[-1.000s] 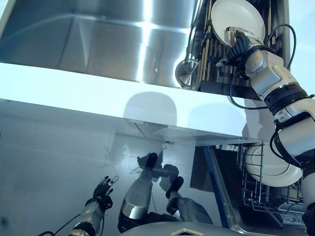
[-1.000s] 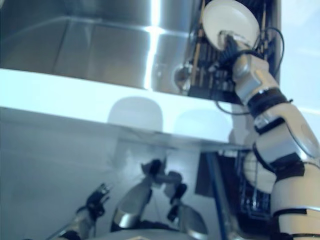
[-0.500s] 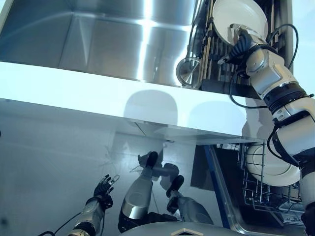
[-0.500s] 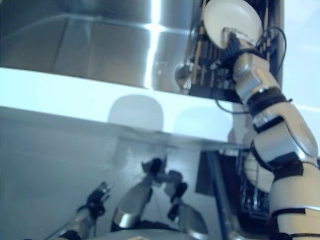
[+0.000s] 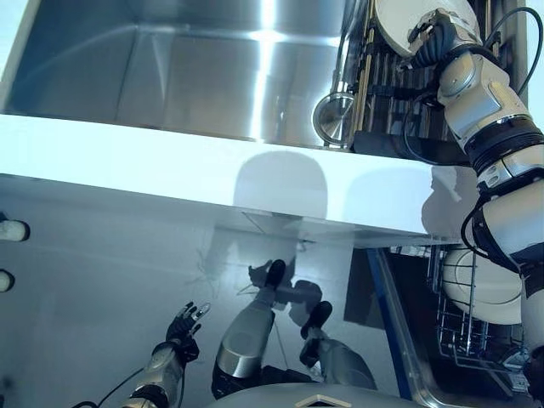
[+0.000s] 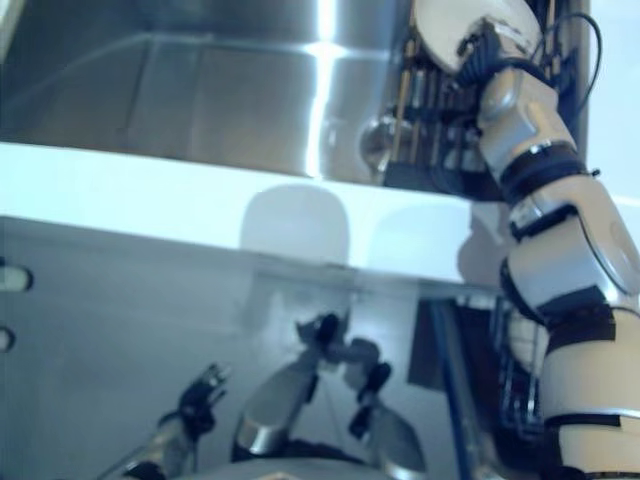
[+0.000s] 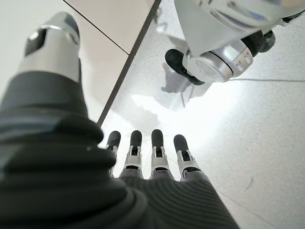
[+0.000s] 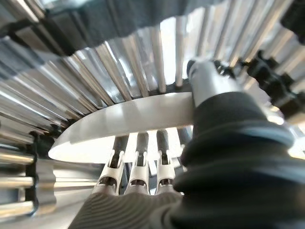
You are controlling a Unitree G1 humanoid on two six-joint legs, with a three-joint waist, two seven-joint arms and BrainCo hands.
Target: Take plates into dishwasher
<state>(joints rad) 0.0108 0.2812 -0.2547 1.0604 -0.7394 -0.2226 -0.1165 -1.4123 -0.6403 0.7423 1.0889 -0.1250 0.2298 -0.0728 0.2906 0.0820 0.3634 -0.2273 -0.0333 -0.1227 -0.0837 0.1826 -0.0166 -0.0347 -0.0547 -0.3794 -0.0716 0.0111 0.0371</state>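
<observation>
- Head views: the right hand (image 5: 435, 36) is closing on a round white plate (image 5: 399, 21) in the dark slatted drying rack (image 5: 387, 89) beside the steel sink basin (image 5: 212, 68); a round metal strainer (image 5: 333, 119) leans just beside the rack. A white countertop (image 5: 170, 166) edge crosses below. More white plates (image 5: 484, 285) stand in the wire dishwasher basket (image 5: 463, 340).
- Left wrist view: the left hand (image 7: 143, 157) hangs spread over the pale tiled floor (image 7: 257, 133).
- Right wrist view: thumb on top and fingers (image 8: 138, 164) beneath are closing around the plate's rim among the rack's metal bars (image 8: 95, 81).

The right hand (image 5: 435, 34) is closing on a round white plate (image 5: 399, 24) among the upright metal bars of a drying rack (image 8: 143, 71), which crowd it closely. Beside the rack, the stainless steel sink basin (image 5: 187, 68) lies open and unobstructed
</observation>
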